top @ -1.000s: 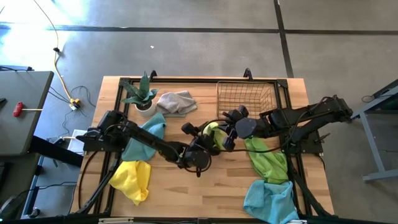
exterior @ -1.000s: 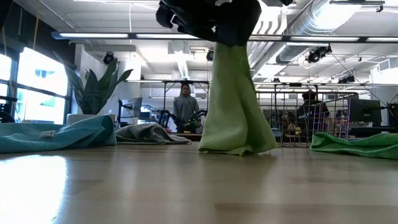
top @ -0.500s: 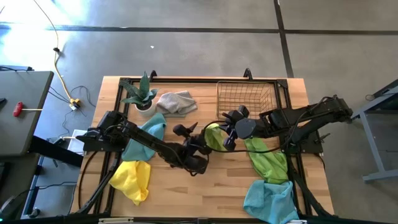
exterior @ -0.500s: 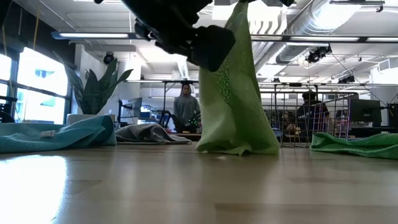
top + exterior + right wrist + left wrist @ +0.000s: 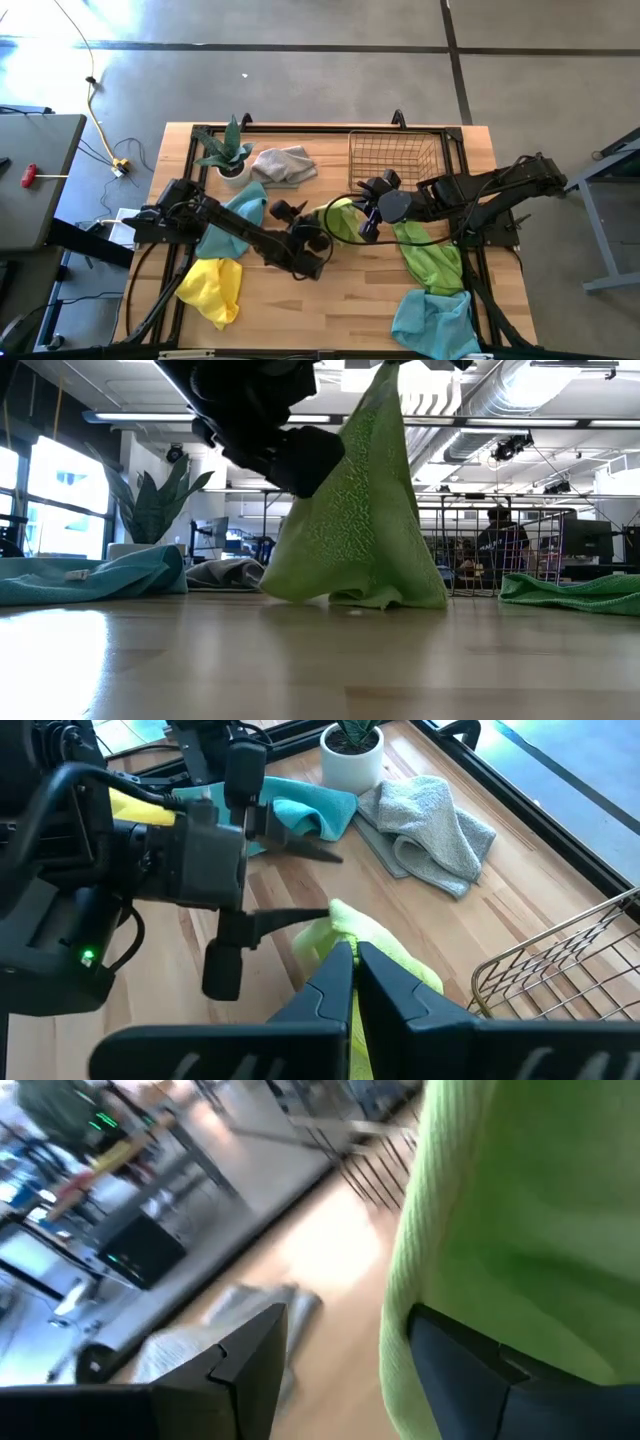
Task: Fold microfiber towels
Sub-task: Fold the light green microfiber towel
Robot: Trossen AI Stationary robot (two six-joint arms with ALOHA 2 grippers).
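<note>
A lime green towel hangs at the table's middle from my right gripper, which is shut on its top. My left gripper stands open just left of it, low over the wood, with one finger at the cloth's side. Both also show in the high view, the right gripper and the left gripper. Lying loose on the table are a grey towel, a light blue towel, a yellow towel, a second green towel and another blue towel. My left gripper touches the green towel only with one finger, which lies against the cloth's hanging left side. The other finger stands free, and nothing is pinched. The fingers come nearly level from the table's left. My right gripper pinches the towel's bunched top between its two shut fingers, slanting down from the table's right. The towel hangs below it in a wide drape, and its lower edge rests on the table.
A wire basket stands at the far right and a potted plant at the far left. Bare wood lies near the front edge between the yellow and blue towels.
My left gripper has moved down and toward the table's left while its wrist rolled, staying open. The green towel's lower left side has been drawn out with it, so the narrow hanging drape has spread into a wide triangle. Its top has stayed in place.
</note>
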